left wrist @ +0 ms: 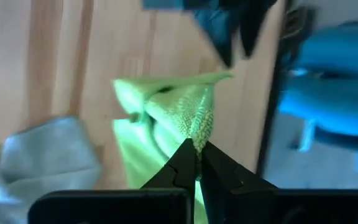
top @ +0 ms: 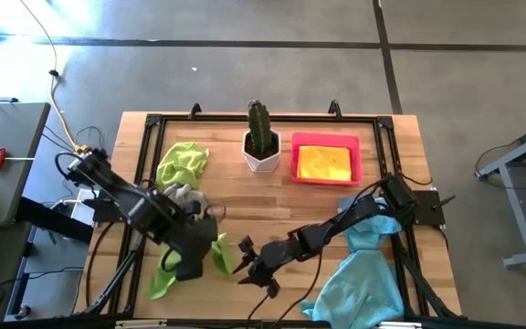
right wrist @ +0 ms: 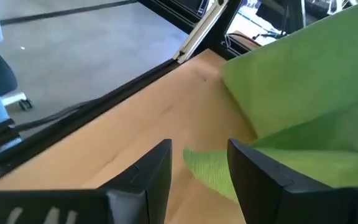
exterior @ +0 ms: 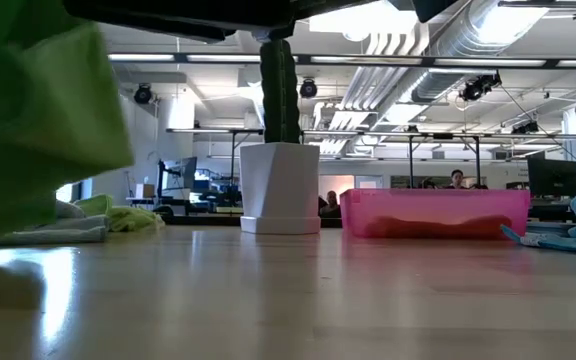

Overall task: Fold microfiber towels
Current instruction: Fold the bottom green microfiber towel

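Note:
A lime green microfiber towel hangs bunched from my left gripper, which is shut on it near the table's front left. One corner of the towel reaches between the open fingers of my right gripper, which comes in low from the right; whether they touch it I cannot tell. A second lime green towel and a grey one lie crumpled at the left. A yellow towel lies in the pink tray. Light blue towels are heaped at the front right. My left gripper pinches a gathered fold of the lime green towel between its two fingertips, coming from above and pointing steeply down. The cloth hangs slack below the fingers in several layers. Its lower end trails toward the table's front left.
A cactus in a white pot stands at the far middle beside the pink tray. A black frame runs round the wooden tabletop. Bare wood lies in the middle between the arms.

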Motion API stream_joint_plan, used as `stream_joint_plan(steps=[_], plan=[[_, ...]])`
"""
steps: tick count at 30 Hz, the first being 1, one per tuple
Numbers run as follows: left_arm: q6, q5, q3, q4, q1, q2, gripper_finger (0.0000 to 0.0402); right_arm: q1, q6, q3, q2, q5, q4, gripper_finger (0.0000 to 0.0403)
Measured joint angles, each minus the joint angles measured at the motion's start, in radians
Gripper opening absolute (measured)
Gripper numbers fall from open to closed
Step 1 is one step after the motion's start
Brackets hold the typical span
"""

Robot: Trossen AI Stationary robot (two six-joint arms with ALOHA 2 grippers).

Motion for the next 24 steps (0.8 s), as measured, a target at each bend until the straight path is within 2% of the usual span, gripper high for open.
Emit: stream_joint_plan(steps=[4,6,9,11,15,21,24], plan=[[0.064,0.151,0.000,0.074,0.031,-0.038,0.0001,0.000,-0.053,0.000,0.000,0.079,-0.004,0.0149],[0.072,0.128,0.000,0.053,0.039,-0.053,0.0001,0.000,-0.092,0.000,0.000,0.126,-0.009,0.0149],[-0.045,0.010,0.000,0.045,0.064,-0.061,0.0001,0.008,-0.152,0.000,0.000,0.186,-0.010,0.0149],[-0.030,0.040,0.000,0.052,0.068,-0.055,0.0001,0.019,-0.186,0.000,-0.002,0.236,-0.012,0.0149],[0.123,0.205,0.000,0.063,0.043,-0.028,0.0001,0.045,-0.233,0.002,-0.028,0.442,-0.025,0.0149],[0.224,0.208,0.000,0.080,0.030,-0.017,0.0001,0.052,-0.281,0.003,-0.100,0.801,-0.043,0.0149],[0.236,0.220,0.000,0.092,0.024,-0.019,0.0001,0.035,-0.263,0.003,-0.148,0.850,-0.093,0.0149]])
